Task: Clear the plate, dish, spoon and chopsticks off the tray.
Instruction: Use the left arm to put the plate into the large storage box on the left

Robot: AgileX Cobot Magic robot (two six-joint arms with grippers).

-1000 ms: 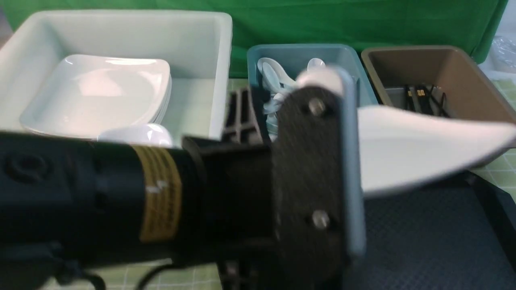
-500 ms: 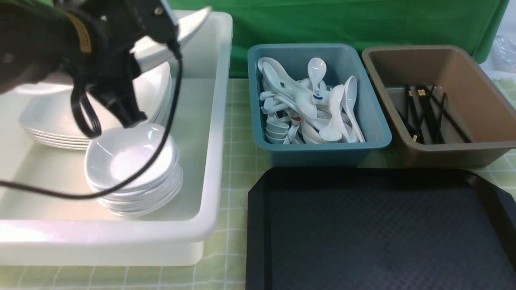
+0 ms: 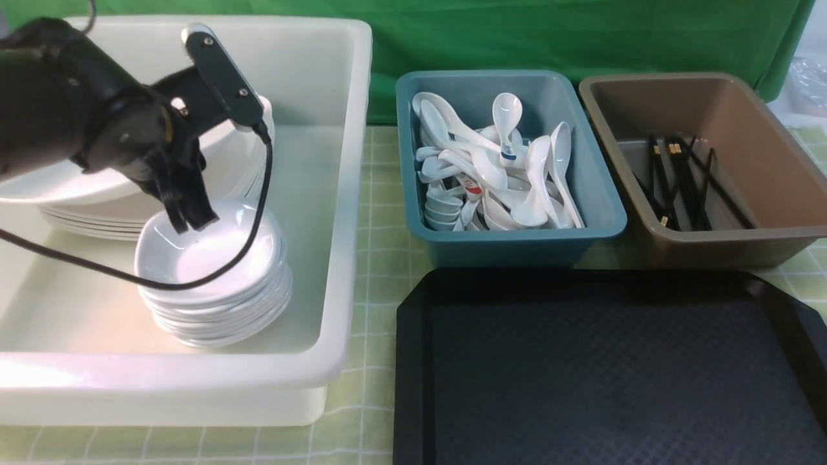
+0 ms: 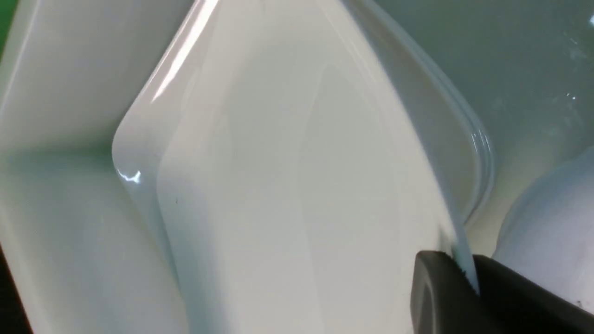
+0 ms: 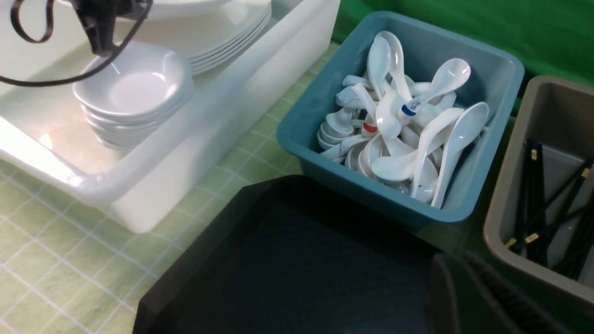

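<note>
My left gripper (image 3: 190, 218) is shut on the rim of the large white plate (image 4: 278, 185), its two dark fingers (image 4: 431, 297) pinching the edge. It holds the plate (image 3: 58, 184) low over a stack of like plates (image 3: 90, 223) inside the white bin (image 3: 349, 194), right beside a stack of small deep dishes (image 3: 207, 258). The black tray (image 3: 581, 374) lies bare. The spoon with the blue mark (image 3: 508, 154) rests in the teal bin (image 3: 601, 213). Black chopsticks (image 3: 678, 181) lie in the brown bin (image 3: 775, 161). My right gripper (image 5: 468, 297) is shut, hovering over the tray's corner (image 5: 232, 222) near the brown bin.
The teal and brown bins stand behind the tray and the white bin to its left, on a green checked cloth (image 3: 381, 258), with a green backdrop (image 3: 517, 32) behind. The left arm's cable (image 3: 258, 194) loops over the small dishes. Many white spoons (image 5: 408, 153) fill the teal bin.
The left arm swung from in front of the camera to the left over the white bin, carrying the plate, then lowered it from high and tilted down onto the plate stack.
</note>
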